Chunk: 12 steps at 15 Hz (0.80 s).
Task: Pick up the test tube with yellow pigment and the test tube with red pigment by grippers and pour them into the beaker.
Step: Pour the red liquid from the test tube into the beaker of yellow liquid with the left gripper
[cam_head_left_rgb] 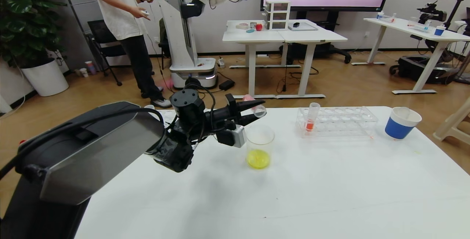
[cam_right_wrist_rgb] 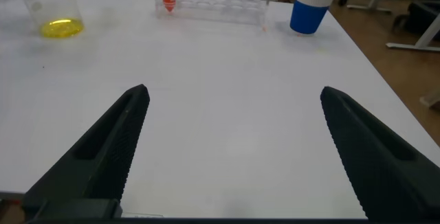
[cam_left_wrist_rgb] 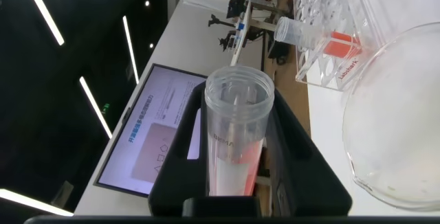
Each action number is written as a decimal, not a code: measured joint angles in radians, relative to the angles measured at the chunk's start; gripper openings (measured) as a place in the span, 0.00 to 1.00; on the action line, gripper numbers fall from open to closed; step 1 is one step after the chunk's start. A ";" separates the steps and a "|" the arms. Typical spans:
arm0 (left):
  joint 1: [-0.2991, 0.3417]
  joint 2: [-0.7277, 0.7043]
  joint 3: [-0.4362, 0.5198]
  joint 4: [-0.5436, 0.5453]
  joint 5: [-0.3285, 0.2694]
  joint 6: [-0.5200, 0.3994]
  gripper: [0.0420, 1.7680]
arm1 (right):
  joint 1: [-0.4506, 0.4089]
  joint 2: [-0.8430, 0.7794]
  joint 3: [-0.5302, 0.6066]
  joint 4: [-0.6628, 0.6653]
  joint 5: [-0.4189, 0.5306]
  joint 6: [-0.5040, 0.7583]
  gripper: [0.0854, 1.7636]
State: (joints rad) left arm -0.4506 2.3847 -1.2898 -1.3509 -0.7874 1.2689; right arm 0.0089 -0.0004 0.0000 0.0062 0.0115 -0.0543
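1. Black two-fingered left gripper (cam_head_left_rgb: 253, 108) hangs over the far-left part of the white table (cam_head_left_rgb: 293, 195), its fingers pinched on a slim clear plastic test tube with coral-red liquid (cam_head_left_rgb: 257, 109).
2. That held tube lies nearly level, with its open mouth pointing toward the robot's right, just above and behind the rim of the clear glass beaker (cam_head_left_rgb: 259, 146). In the left wrist view the tube (cam_left_wrist_rgb: 237, 141) shows between the two black fingers (cam_left_wrist_rgb: 180, 145), with pinkish-red liquid along its lower side.
3. Standing upright on the table just beneath the left gripper, the beaker holds a shallow pool of bright yellow liquid at its bottom. Its wide round rim fills one edge of the left wrist view (cam_left_wrist_rgb: 395, 114).
4. Black right gripper (cam_right_wrist_rgb: 234, 148) is low over the near-right part of the table, its two fingers spread wide apart with nothing between them. It does not show in the head view.
5. Farther back, right of the beaker, a clear plastic tube rack (cam_head_left_rgb: 336, 121) sits on the table. One upright clear tube with orange-red liquid (cam_head_left_rgb: 312, 116) stands in its left end.
6. Beyond the rack's right end, near the table's far-right corner, stands a blue-and-white paper cup (cam_head_left_rgb: 402, 122).
7. Past the table, on the wooden floor, a person in a white shirt and dark trousers (cam_head_left_rgb: 128, 29) stands beside a tall white robot (cam_head_left_rgb: 187, 29).
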 joint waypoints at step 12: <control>0.019 0.027 -0.028 -0.002 0.000 0.171 0.26 | 0.000 0.000 0.000 0.000 0.000 0.000 0.98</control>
State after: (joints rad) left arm -0.4319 2.4121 -1.3177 -1.3528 -0.7874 1.4402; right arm 0.0089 -0.0004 0.0000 0.0057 0.0119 -0.0547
